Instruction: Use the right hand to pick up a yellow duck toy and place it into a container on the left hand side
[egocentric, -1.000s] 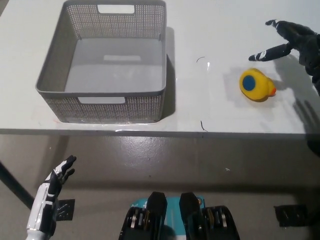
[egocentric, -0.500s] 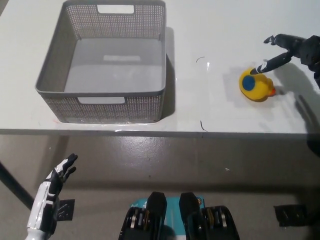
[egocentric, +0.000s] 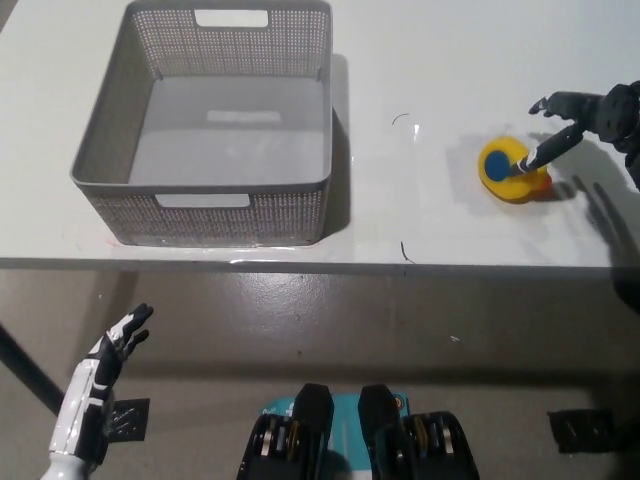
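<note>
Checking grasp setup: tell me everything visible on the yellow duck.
The yellow duck looks like smooth, glossy plastic or rubber, with a round blue patch facing up and a bit of orange at its right edge. It sits on the white table, well right of the grey basket, near the table's right side. A finger of the black right robot hand reaches onto its top; it is not yet grasped.

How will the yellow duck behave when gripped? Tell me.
The yellow duck looks rounded and glossy, so it may slip or roll from the right robot hand. Probably light and hollow, possibly squashy. The table looks smooth, so a push likely slides it.
</note>
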